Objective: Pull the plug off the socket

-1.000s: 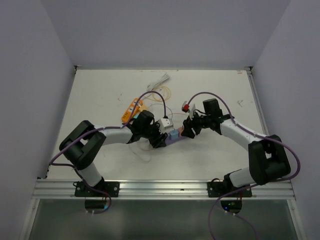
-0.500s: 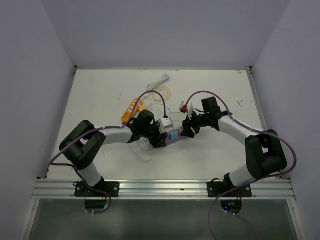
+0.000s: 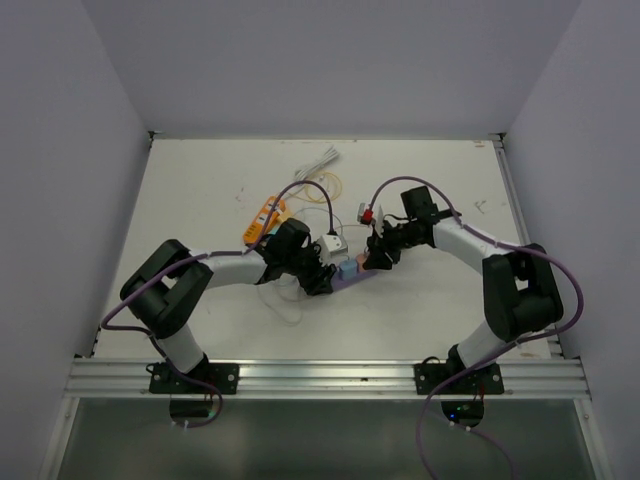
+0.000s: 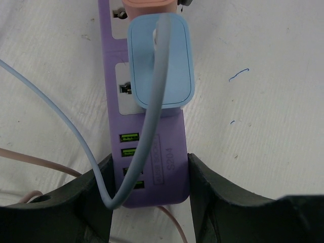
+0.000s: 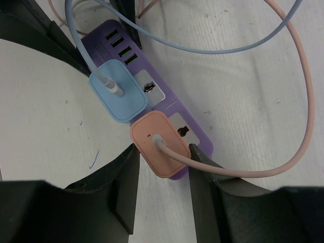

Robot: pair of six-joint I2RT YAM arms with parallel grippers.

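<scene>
A purple socket strip (image 4: 169, 162) lies on the white table, and my left gripper (image 4: 150, 187) is shut on its USB end. A light blue plug (image 4: 162, 61) with a blue cable sits in it, and a pink plug (image 5: 161, 144) with a pink cable is seated at the far end. My right gripper (image 5: 162, 154) is shut on the pink plug, one finger against each side. In the top view both grippers, left (image 3: 322, 278) and right (image 3: 376, 260), meet at the strip (image 3: 352, 273) in mid-table.
An orange device (image 3: 264, 220) lies just behind the left gripper. A white cable bundle (image 3: 320, 160) sits farther back. Loose pink and blue cables (image 5: 283, 76) loop around the strip. Grey walls close in on three sides.
My right gripper's fingers have closed onto the pink plug, and the right arm has drawn in slightly to the left. The left gripper and the strip have stayed put.
</scene>
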